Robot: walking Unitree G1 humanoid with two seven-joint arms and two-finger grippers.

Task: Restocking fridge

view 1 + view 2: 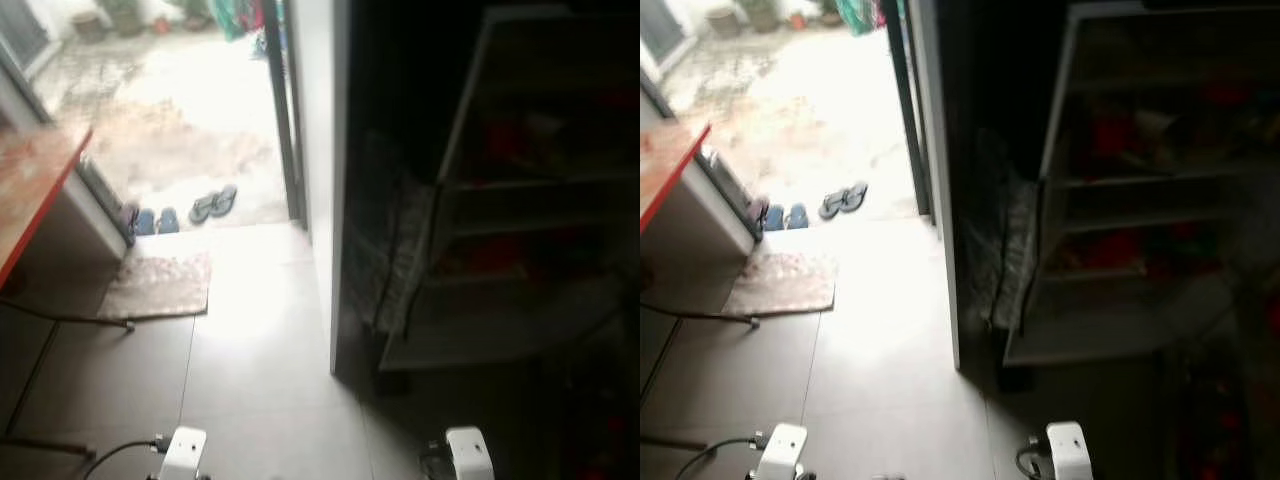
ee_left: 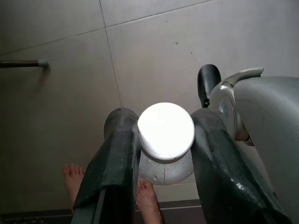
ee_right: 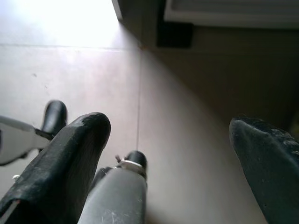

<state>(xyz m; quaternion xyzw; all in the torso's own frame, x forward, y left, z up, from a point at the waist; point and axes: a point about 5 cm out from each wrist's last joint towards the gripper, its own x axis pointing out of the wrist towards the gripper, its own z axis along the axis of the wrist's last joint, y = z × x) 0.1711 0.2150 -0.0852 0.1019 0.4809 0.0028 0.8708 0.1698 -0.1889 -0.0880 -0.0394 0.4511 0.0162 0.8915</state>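
Left gripper (image 2: pixel 163 154): two black fingers clamped on a bottle (image 2: pixel 166 140) with a white ribbed cap, one finger on each side of the neck; pale body beaded with droplets. Below the gripper: grey tiled floor (image 2: pixel 56 102), a person's bare feet (image 2: pixel 74 179).

Right gripper (image 3: pixel 170 154): fingers spread wide, nothing between them; grey floor beneath.

Fridge (image 1: pixel 500 200): ahead and to the right of both grippers, door open, interior dark, shelves with reddish items too dim to identify.

Doormat (image 1: pixel 158 285): ahead-left, before a bright doorway; sandals (image 1: pixel 213 203) beyond it.

Bench (image 1: pixel 30 190): far left, red-topped.
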